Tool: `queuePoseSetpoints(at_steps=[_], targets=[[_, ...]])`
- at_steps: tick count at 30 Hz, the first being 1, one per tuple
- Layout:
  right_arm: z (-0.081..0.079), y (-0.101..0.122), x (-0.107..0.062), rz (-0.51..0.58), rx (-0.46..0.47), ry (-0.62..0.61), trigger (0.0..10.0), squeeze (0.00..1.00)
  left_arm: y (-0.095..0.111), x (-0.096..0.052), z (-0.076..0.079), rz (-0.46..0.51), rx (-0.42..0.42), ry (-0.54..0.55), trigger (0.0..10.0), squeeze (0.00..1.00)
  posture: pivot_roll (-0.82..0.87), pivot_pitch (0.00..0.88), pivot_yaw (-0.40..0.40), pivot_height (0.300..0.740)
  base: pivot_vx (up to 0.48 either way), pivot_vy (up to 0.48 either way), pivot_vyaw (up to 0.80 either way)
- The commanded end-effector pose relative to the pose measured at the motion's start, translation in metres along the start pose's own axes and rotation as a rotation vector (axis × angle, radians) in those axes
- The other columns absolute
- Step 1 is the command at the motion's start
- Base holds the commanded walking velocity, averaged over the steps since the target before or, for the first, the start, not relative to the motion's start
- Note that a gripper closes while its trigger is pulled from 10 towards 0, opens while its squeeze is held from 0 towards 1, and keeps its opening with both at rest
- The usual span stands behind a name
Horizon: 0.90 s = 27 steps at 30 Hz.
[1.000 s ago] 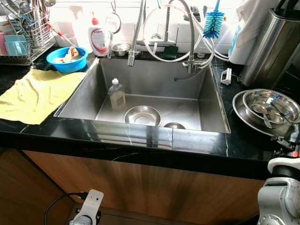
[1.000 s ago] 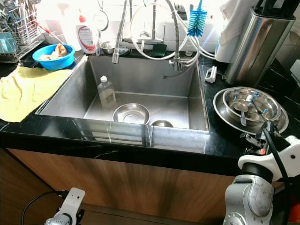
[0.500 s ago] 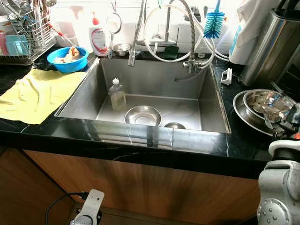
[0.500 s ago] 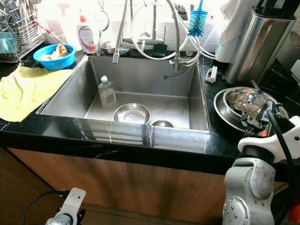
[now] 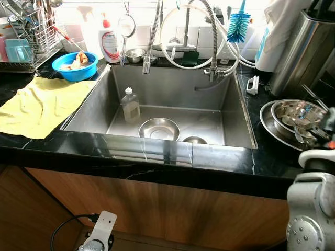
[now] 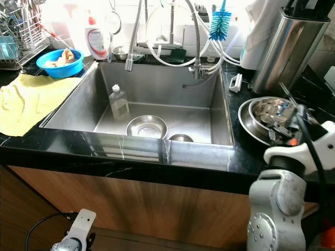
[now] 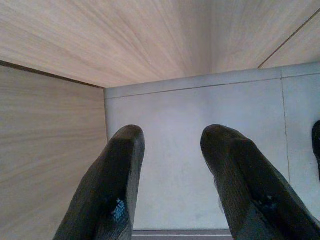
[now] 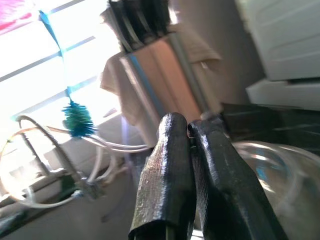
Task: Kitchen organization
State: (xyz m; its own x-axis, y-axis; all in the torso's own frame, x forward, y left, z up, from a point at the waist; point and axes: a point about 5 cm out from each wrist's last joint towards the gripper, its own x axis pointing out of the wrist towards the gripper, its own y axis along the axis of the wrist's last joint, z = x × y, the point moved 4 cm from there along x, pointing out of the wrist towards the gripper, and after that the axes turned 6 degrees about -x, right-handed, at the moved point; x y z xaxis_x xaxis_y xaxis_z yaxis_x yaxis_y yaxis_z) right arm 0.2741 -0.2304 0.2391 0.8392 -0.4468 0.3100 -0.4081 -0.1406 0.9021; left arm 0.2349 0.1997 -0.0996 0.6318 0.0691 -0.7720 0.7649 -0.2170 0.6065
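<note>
Black stone counter (image 5: 157, 157) ran around a steel sink (image 5: 235, 112) with wood cabinet fronts below. In the basin: a small clear bottle (image 5: 130, 105) standing upright toward my left, a steel bowl (image 5: 159, 128) on the floor of it, a drain cup (image 5: 194, 140) just beside that bowl. Yellow cloth (image 5: 42, 104) lay spread on the counter to my left, with a blue bowl (image 5: 78, 66) behind it and a dish rack (image 5: 29, 39) in the corner. Stacked steel bowls (image 6: 272, 116) sat on the counter right of the sink, a knife block (image 6: 290, 47) behind them.

My right gripper (image 8: 192, 150) was over those stacked bowls, at their near right edge; its fingers were pressed together with nothing between them, and the bowl rim showed to the right of the fingers. Blue bottle brush (image 8: 77, 119) hung past it near the tap hoses.

My left gripper (image 7: 170, 145) hung low by the cabinet, fingers apart, pointing at the pale floor (image 7: 190, 150).
</note>
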Motion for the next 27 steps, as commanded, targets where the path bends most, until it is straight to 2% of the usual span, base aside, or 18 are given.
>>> queuePoseSetpoints(at_steps=[1,12,14,15,17,19,20,21,24,27], targets=[[-0.011,0.008,0.0,0.025,0.011,0.044,10.0,0.0,-0.001,0.0,-0.002,-0.006,0.006,0.01,10.0,0.0,-0.18,0.0,0.001,0.74,0.0,0.0,0.0],[-0.039,0.008,0.005,0.003,0.041,0.16,10.0,0.0,0.001,0.0,-0.003,0.005,-0.015,0.029,10.0,0.0,-0.18,0.0,-0.001,0.74,0.0,0.0,0.0],[-0.044,0.004,0.007,-0.029,0.03,0.197,10.0,0.0,0.002,0.0,-0.009,0.012,-0.023,0.046,10.0,0.0,-0.18,0.0,-0.001,0.74,0.0,0.0,0.0],[-0.049,-0.001,0.009,-0.058,0.007,0.241,10.0,0.0,0.006,0.0,-0.018,0.029,-0.041,0.073,10.0,0.0,-0.17,0.0,-0.001,0.74,0.0,0.0,0.0],[-0.051,-0.002,0.01,-0.063,0.004,0.257,10.0,0.0,0.008,0.0,-0.021,0.037,-0.046,0.083,10.0,0.0,-0.17,0.0,-0.001,0.74,0.0,0.0,0.0],[-0.056,-0.004,0.013,-0.084,-0.038,0.315,10.0,0.0,0.02,-0.002,-0.045,0.093,-0.091,0.154,10.0,0.0,-0.16,0.0,-0.003,0.74,0.0,0.0,0.0],[-0.058,-0.007,0.015,-0.094,-0.053,0.334,10.0,0.0,0.025,-0.005,-0.063,0.125,-0.126,0.211,10.0,0.0,-0.15,0.0,-0.005,0.74,0.0,0.0,0.0],[-0.058,-0.007,0.015,-0.094,-0.053,0.334,10.0,0.0,0.025,-0.005,-0.063,0.125,-0.126,0.211,10.0,0.0,-0.15,0.0,-0.005,0.74,0.0,0.0,0.0],[-0.056,-0.013,0.02,-0.113,-0.07,0.332,10.0,0.0,0.029,-0.014,-0.103,0.153,-0.18,0.343,10.0,0.0,-0.12,0.0,-0.006,0.74,0.0,0.0,0.0],[-0.056,-0.018,0.024,-0.129,-0.083,0.335,10.0,0.0,0.026,-0.02,-0.122,0.167,-0.195,0.398,10.0,0.0,-0.12,0.0,-0.004,0.74,0.0,0.0,0.0]])
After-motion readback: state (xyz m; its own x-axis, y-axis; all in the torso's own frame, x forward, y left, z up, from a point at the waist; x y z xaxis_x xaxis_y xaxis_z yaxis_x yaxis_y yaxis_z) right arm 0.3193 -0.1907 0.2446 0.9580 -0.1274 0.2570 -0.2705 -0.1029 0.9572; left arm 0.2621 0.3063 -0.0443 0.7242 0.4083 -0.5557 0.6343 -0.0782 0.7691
